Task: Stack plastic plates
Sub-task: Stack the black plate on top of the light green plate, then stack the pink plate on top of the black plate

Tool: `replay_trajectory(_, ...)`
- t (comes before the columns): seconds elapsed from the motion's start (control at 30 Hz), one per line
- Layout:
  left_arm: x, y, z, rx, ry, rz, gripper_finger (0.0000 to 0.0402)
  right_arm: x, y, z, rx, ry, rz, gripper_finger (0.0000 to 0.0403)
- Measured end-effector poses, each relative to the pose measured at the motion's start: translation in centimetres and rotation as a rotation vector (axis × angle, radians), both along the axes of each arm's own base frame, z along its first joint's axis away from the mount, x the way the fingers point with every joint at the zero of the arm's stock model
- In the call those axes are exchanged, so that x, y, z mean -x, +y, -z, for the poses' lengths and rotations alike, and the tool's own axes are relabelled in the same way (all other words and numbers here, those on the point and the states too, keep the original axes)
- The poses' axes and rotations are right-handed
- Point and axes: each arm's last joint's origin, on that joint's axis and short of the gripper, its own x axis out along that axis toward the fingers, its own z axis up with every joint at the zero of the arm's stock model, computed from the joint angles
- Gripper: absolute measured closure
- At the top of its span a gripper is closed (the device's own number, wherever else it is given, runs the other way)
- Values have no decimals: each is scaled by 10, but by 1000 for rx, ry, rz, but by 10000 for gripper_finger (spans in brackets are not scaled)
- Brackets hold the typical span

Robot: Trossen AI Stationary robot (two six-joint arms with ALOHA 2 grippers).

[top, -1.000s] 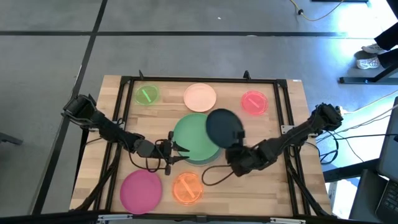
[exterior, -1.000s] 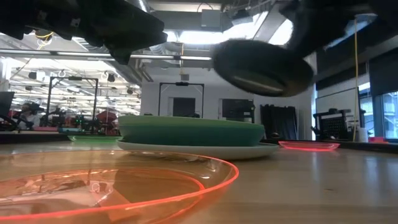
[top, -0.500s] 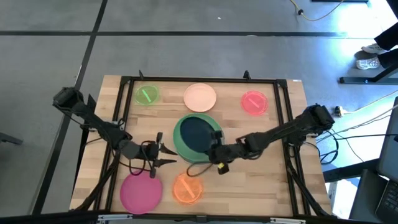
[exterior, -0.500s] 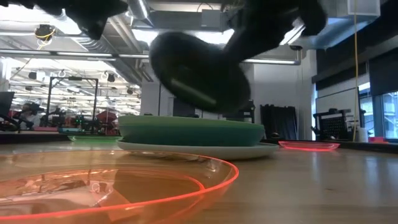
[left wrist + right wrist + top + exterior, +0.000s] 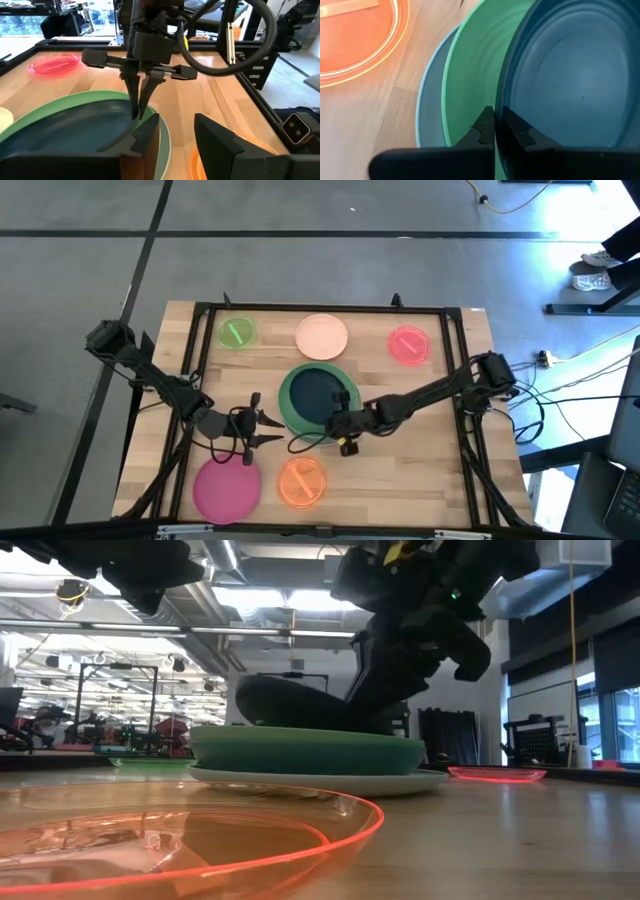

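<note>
A dark teal plate (image 5: 318,394) lies on top of a green plate (image 5: 292,412), which rests on a pale blue-grey plate (image 5: 426,105) in the middle of the table. My right gripper (image 5: 338,422) is shut on the dark plate's rim at the stack's near-right side. My left gripper (image 5: 262,430) hangs open just left of the stack, touching nothing; its fingers (image 5: 150,132) point toward the stack. The lime green (image 5: 236,332), peach (image 5: 322,336), pink-red (image 5: 408,345), magenta (image 5: 226,488) and translucent orange (image 5: 302,482) plates lie flat around the stack. My right gripper (image 5: 494,114) pinches the dark teal plate's rim (image 5: 506,100) between its two fingers, one inside the plate and one outside. The fingers (image 5: 136,102) come from above, pointing down. The plate sits on the green plate (image 5: 300,750), somewhat tilted in the low view.
A black metal frame (image 5: 320,308) runs round the table's edges. The orange plate (image 5: 170,840) lies close in front of the stack, the magenta one near the left gripper. Bare wood (image 5: 420,470) shows right of the stack.
My right gripper has carried the dark teal plate from the right of the stack leftward over the green plate and lowered it onto it, still shut on its rim. My left gripper has drawn back a little toward the table's left edge.
</note>
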Motion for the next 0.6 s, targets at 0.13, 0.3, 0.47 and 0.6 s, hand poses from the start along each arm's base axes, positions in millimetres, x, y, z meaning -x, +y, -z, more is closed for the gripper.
replay_trajectory(0.13,0,0,0,1,-1,0,285,-1,0,5,-24,9,32,386)
replay_trajectory(0.3,0,0,0,1,0,2,285,-1,1,7,-30,16,29,329)
replay_trajectory(0.47,0,-1,0,10,7,39,285,1,1,-2,-35,2,24,286)
replay_trajectory(0.6,-1,1,-1,10,5,40,285,9,7,-25,-59,-45,-23,275)
